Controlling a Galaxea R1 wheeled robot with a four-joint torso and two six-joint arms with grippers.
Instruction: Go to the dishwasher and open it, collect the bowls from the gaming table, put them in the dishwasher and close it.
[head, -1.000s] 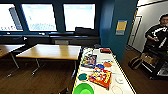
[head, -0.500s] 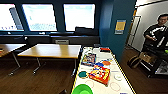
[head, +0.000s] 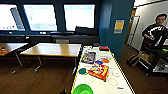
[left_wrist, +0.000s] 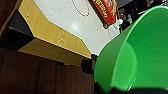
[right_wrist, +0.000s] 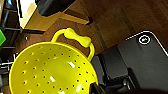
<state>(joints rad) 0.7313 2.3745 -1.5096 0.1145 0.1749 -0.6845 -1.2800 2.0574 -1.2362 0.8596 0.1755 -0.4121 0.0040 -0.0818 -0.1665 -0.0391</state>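
Note:
The gaming table (head: 100, 86) runs away from me, white-topped with a yellow edge; its corner is close in the left wrist view (left_wrist: 62, 20). A green bowl (head: 82, 89) hangs at its near end, large in the left wrist view (left_wrist: 140, 50), with my left gripper (left_wrist: 105, 88) shut on its rim. On the table lie a teal bowl (head: 82, 71), an orange bowl (head: 105, 60) and a white bowl (head: 115, 73). My right gripper (right_wrist: 100, 88) is shut on a yellow colander (right_wrist: 50, 70) held above the wooden floor. The dishwasher is out of view.
Board-game boxes (head: 99, 70) (head: 88, 57) lie on the gaming table. Wooden-topped tables (head: 53, 49) stand to the left under the windows. A blue wall (head: 115, 30) rises behind the table. A person (head: 155, 32) stands at the right, with a bag (head: 133, 60) on the floor.
The camera has shifted and the gaming table sits a little farther away and more central. The green bowl keeps its place at the picture's lower edge.

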